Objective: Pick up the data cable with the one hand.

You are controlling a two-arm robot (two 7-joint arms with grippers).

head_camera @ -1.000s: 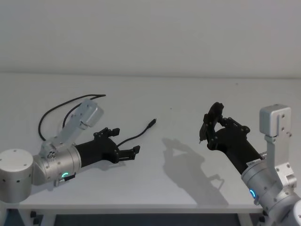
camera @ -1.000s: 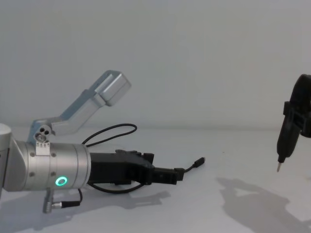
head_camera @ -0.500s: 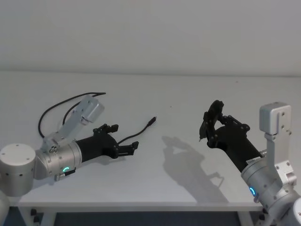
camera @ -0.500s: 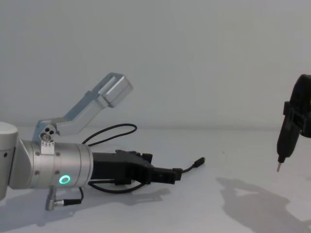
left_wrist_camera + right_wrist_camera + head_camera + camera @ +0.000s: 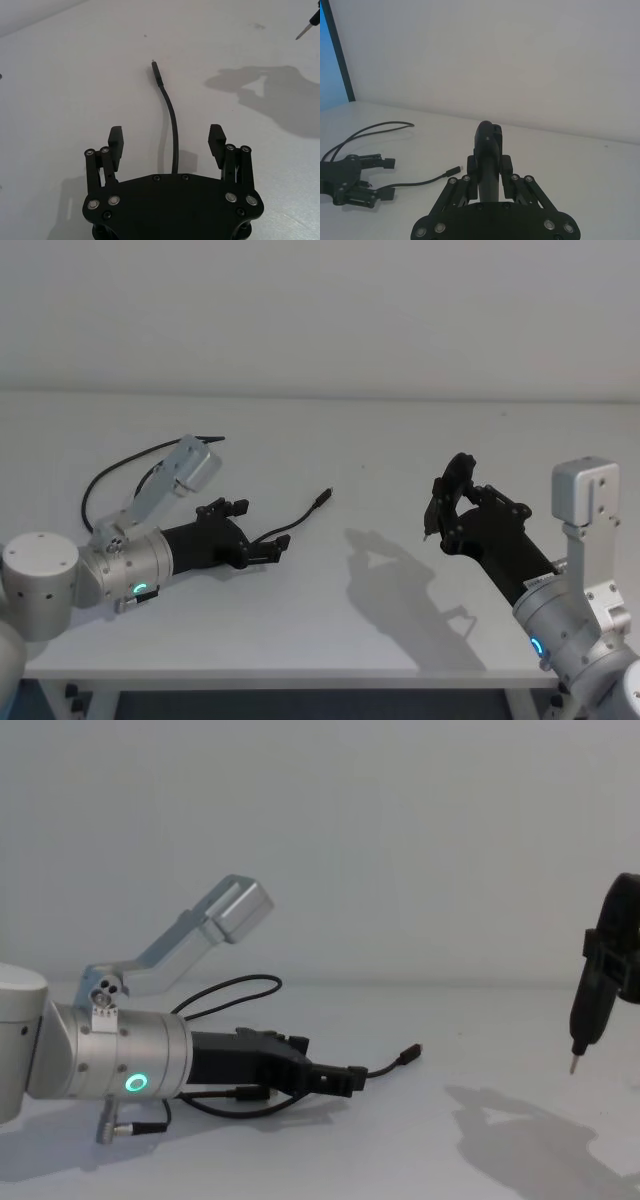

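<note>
The data cable [image 5: 300, 519] is thin and black. It lies on the white table [image 5: 360, 440], and its small plug [image 5: 324, 498] points to the far right. Behind my left arm the cable loops back [image 5: 110, 472]. My left gripper [image 5: 272, 546] rests low over the table, open. In the left wrist view the cable [image 5: 171, 112] runs straight between the spread fingers [image 5: 115, 138], touching neither. From the chest the left gripper [image 5: 345, 1077] shows just short of the plug [image 5: 408, 1053]. My right gripper [image 5: 450, 496] hangs above the table at the right, shut on a black pen-shaped tool [image 5: 588, 1005].
The tool's metal tip [image 5: 573, 1065] points down, well above the tabletop, and its shadow [image 5: 400, 570] falls on the middle of the table. The table's front edge [image 5: 300, 672] runs close below both arms. A plain wall [image 5: 320, 310] stands behind the table.
My left arm has edged a little forward, and the open gripper still sits short of the plug along the cable. The right arm and its tool have not moved.
</note>
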